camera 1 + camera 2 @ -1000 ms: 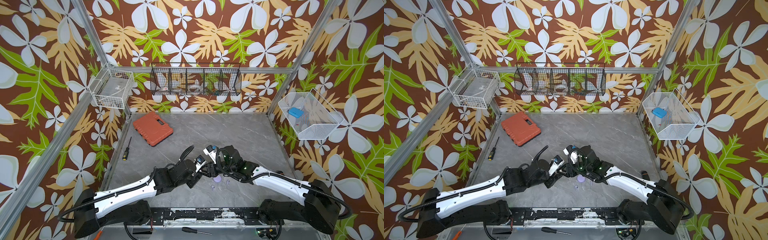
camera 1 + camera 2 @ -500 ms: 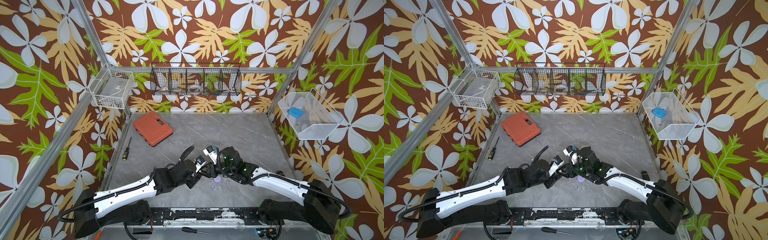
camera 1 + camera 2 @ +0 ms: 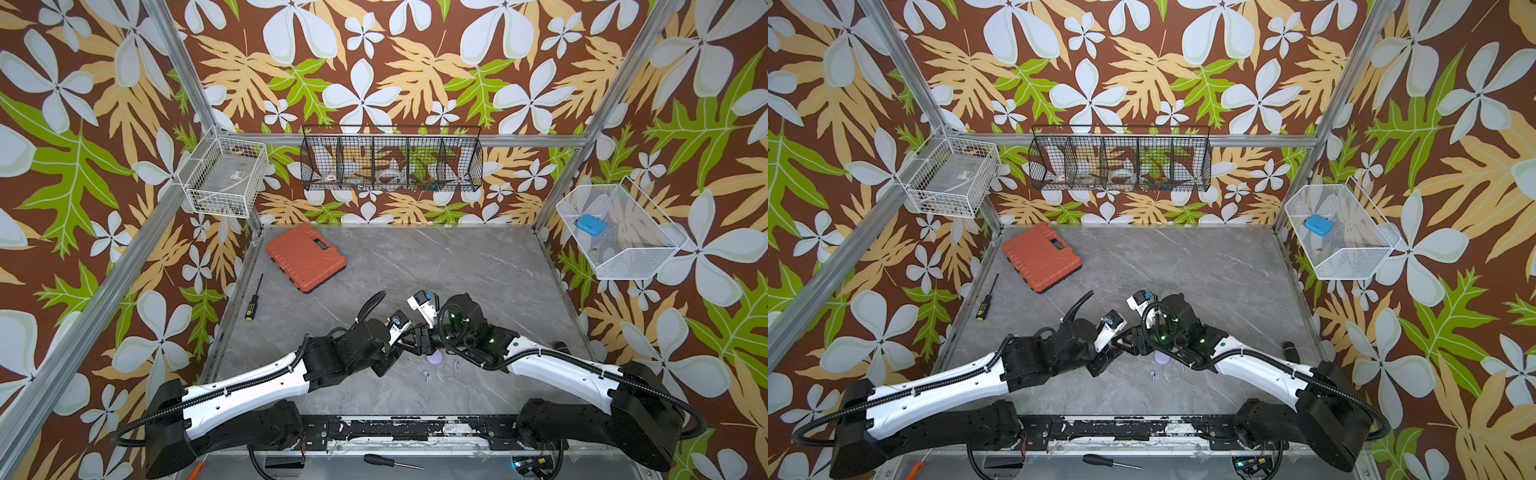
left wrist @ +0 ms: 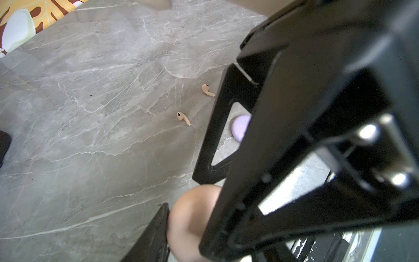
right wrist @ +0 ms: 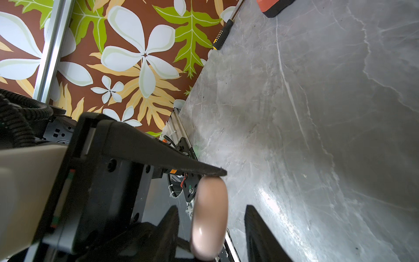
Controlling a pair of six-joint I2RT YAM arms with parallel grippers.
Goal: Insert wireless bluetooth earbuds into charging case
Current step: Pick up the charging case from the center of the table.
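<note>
Grey marbled desk (image 3: pixel 457 270), floral-papered walls (image 3: pixel 374 83). The left end effector (image 3: pixel 409 337) clamps the pink case (image 4: pixel 188 217); the right end effector (image 5: pixel 210 211) gapes around it.

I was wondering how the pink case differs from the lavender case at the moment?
Colour: the pink case is pale pink, while the lavender case is pale purple.
Support: the pink case is gripped in the left gripper, while the lavender case lies flat on the table.
Both are smooth, round and look closed.
</note>
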